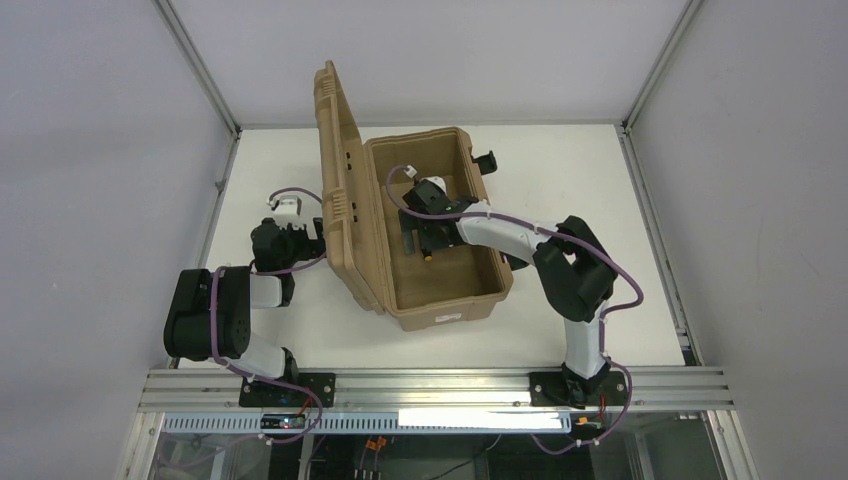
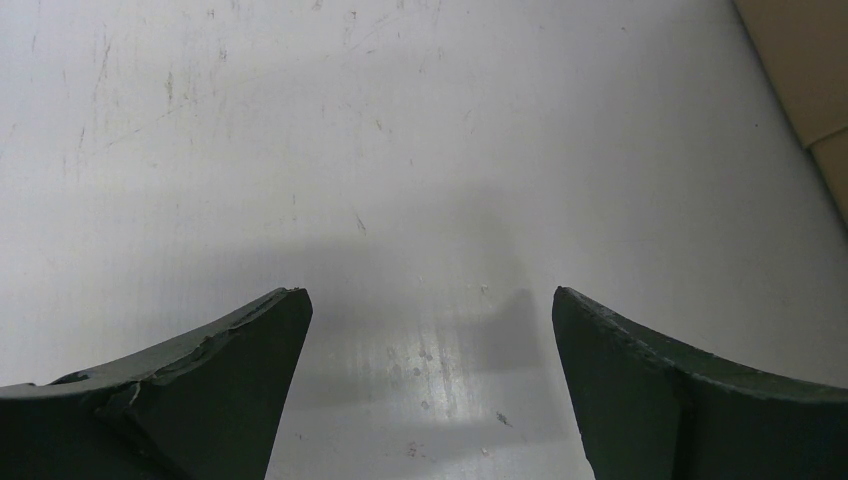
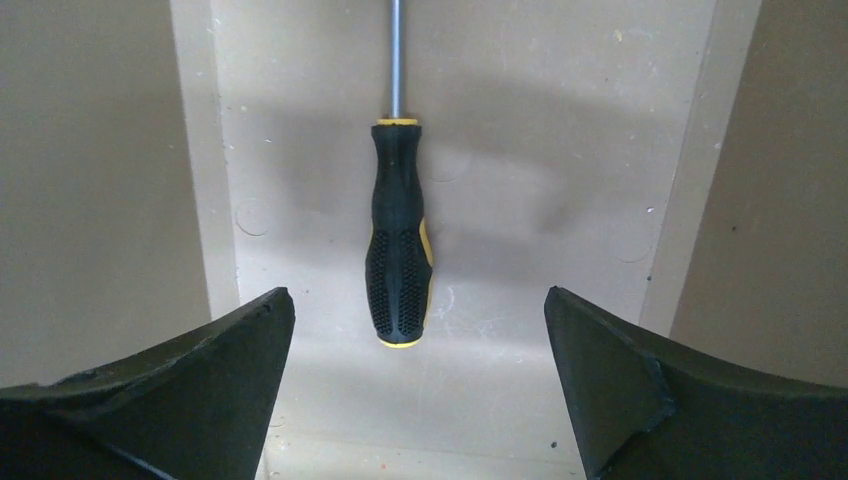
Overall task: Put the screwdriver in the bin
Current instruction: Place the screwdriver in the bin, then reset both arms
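Observation:
The screwdriver (image 3: pixel 398 240), black handle with yellow trim and a thin metal shaft, lies flat on the floor of the bin (image 3: pixel 560 150). In the top view the tan bin (image 1: pixel 450 312) stands mid-table with its ribbed lid (image 1: pixel 345 200) swung up to the left. My right gripper (image 3: pixel 418 292) hangs inside the bin just above the screwdriver's handle end, jaws wide open and holding nothing. In the top view the right gripper (image 1: pixel 418 232) sits over the bin's middle, with the screwdriver's yellow handle end (image 1: pixel 428 254) showing beneath it. My left gripper (image 2: pixel 430 295) is open over bare white table, left of the lid.
The raised lid stands between the two arms. A black latch (image 1: pixel 487 160) sticks out at the bin's far right corner. The bin's inner walls (image 3: pixel 100 180) close in on both sides of the right gripper. A tan corner of the bin (image 2: pixel 810 80) shows at the right of the left wrist view.

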Controlling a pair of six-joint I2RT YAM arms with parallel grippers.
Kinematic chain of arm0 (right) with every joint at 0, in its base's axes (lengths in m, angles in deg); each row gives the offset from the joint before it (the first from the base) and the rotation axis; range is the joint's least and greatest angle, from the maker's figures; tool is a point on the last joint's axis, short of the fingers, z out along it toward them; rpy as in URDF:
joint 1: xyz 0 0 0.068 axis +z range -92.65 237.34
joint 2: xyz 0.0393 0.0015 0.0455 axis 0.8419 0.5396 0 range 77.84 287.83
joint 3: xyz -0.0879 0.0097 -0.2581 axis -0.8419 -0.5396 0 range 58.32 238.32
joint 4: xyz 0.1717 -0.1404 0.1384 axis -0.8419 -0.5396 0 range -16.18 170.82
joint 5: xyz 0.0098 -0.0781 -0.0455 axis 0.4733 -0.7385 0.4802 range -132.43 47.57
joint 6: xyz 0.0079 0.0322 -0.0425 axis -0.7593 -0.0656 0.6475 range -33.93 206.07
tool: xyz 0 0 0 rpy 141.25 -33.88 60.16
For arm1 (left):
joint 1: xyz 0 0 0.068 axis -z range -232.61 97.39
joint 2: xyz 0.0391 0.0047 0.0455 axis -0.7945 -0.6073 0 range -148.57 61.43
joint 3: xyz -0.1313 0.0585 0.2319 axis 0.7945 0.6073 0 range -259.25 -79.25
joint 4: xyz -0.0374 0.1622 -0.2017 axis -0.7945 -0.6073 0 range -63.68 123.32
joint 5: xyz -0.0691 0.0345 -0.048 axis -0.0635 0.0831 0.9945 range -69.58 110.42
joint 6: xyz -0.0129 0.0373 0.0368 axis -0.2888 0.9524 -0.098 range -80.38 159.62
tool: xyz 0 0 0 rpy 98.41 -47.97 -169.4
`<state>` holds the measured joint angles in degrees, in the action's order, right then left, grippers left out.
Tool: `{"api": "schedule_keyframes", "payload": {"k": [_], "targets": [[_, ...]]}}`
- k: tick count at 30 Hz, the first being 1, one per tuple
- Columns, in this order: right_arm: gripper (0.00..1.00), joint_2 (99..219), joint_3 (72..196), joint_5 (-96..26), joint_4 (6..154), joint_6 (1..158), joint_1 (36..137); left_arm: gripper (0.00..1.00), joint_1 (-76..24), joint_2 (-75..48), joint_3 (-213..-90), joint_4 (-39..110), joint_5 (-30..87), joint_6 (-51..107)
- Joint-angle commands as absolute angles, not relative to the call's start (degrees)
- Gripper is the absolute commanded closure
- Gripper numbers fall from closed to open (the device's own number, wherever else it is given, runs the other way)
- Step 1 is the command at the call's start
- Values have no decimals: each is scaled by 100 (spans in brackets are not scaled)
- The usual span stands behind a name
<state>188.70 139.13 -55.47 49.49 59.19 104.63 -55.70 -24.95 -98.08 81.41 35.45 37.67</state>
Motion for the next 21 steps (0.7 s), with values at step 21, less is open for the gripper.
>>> {"api": "schedule_keyframes", "payload": {"k": [21], "targets": [[1,18005,16365,-6353,3003,6764,10560,1,-5616,-2503,-9867,8473,3580,3795]]}}
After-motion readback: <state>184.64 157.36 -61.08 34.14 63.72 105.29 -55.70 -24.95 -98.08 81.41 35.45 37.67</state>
